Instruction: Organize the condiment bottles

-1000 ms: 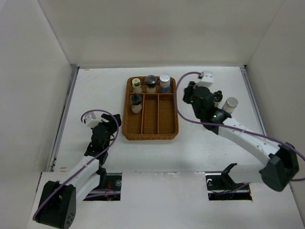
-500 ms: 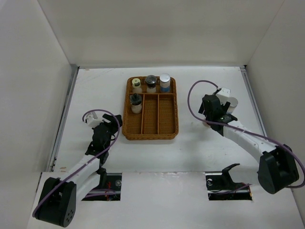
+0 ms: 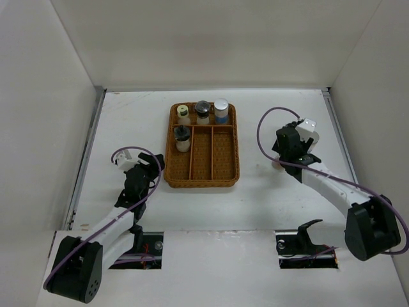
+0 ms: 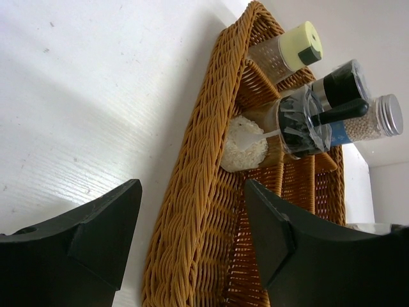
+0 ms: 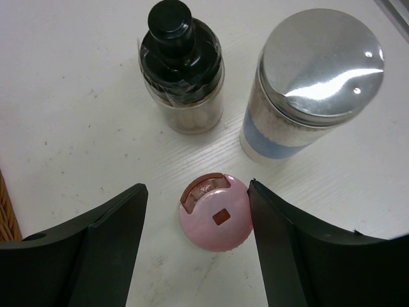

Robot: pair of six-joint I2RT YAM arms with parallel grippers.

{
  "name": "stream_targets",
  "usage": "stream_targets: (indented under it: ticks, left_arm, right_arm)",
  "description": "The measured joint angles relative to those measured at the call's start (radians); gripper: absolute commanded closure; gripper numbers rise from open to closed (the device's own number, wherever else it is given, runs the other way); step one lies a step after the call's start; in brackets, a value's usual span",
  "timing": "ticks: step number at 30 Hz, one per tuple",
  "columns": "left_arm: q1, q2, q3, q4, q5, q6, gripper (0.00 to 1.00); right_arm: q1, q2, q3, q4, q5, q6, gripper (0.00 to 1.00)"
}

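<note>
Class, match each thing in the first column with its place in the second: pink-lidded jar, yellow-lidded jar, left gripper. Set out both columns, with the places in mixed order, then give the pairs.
Things
1. pink-lidded jar
2. yellow-lidded jar
3. left gripper

Places
A. in the far left corner of the wicker tray
B. on the table, between the open fingers of the right gripper
C. near the tray's left side, open and holding nothing

Pairs: 1-B, 2-A, 3-C
</note>
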State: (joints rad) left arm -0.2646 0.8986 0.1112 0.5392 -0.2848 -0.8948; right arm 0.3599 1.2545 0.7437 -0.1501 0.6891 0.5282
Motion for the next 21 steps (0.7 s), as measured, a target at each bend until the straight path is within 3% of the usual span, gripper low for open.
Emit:
stream_targets:
  ticks: [14, 18, 21]
  left_arm:
    - [-0.005, 0.0, 0.0, 0.003, 0.0, 0.0, 0.36]
    - [-0.005, 0.0, 0.0, 0.003, 0.0, 0.0, 0.36]
    - [-0.005, 0.0, 0.0, 0.003, 0.0, 0.0, 0.36]
  right_arm:
    - [0.015, -0.07, -0.053, -0.034, -0.001, 0.003, 0.25]
    - [0.015, -0.038, -0.053, -0.036, -0.012, 0.004, 0.32]
    - [0.015, -0.007, -0.053, -0.031, -0.024, 0.006, 0.43]
